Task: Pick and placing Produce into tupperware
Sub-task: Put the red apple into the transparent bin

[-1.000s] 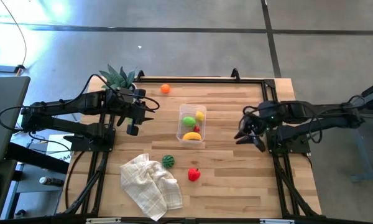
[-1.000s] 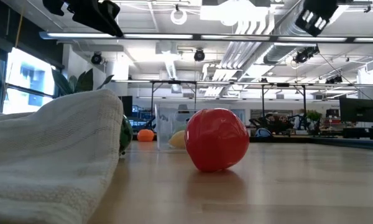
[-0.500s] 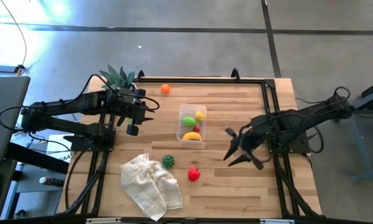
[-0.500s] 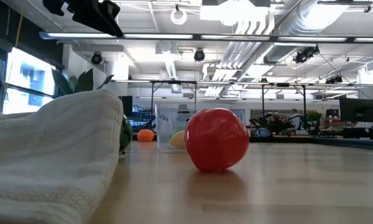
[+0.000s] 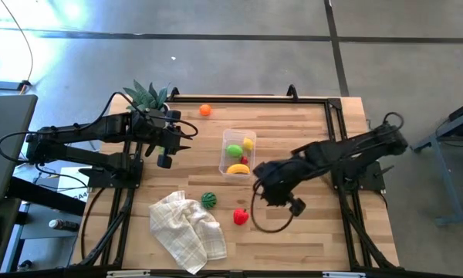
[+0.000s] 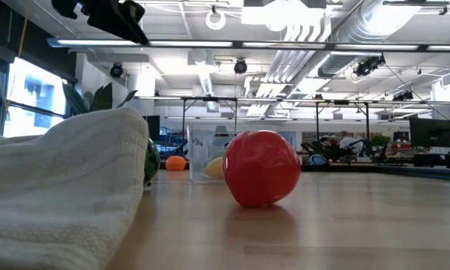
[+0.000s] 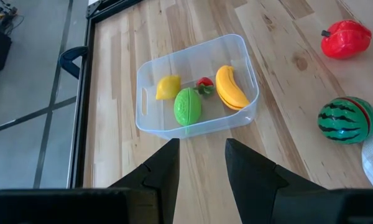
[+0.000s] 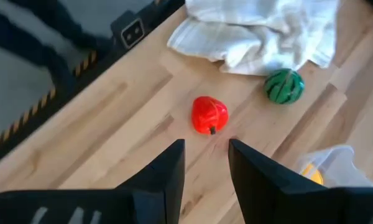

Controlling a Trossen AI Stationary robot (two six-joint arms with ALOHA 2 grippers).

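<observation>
The clear tupperware [image 5: 224, 159] stands mid-table, holding a banana [image 7: 230, 88], a yellow piece [image 7: 168, 87], a green piece [image 7: 187, 106] and a small red piece [image 7: 204, 85]. An orange ball [image 5: 205, 110] lies at the far edge. A striped melon [image 5: 209, 200] and a red piece [image 5: 240, 217] lie near the front. My right gripper [image 5: 258, 189] hangs above the table just right of the red piece [image 8: 209, 114], slanting down toward it, narrowly open and empty. My left gripper [image 5: 190, 130] waits left of the tub, open and empty [image 7: 200, 155].
A crumpled white checked cloth [image 5: 187, 230] lies at the front left, touching the melon. A spiky green plant [image 5: 147, 96] stands at the far left corner. A black frame [image 5: 336, 139] rims the wooden table. Bare wood lies right of the tub.
My right gripper has swung from the table's right edge toward the left and the near edge, ending beside the red piece, and its wrist has rolled and tipped downward on the way. No fruit has moved.
</observation>
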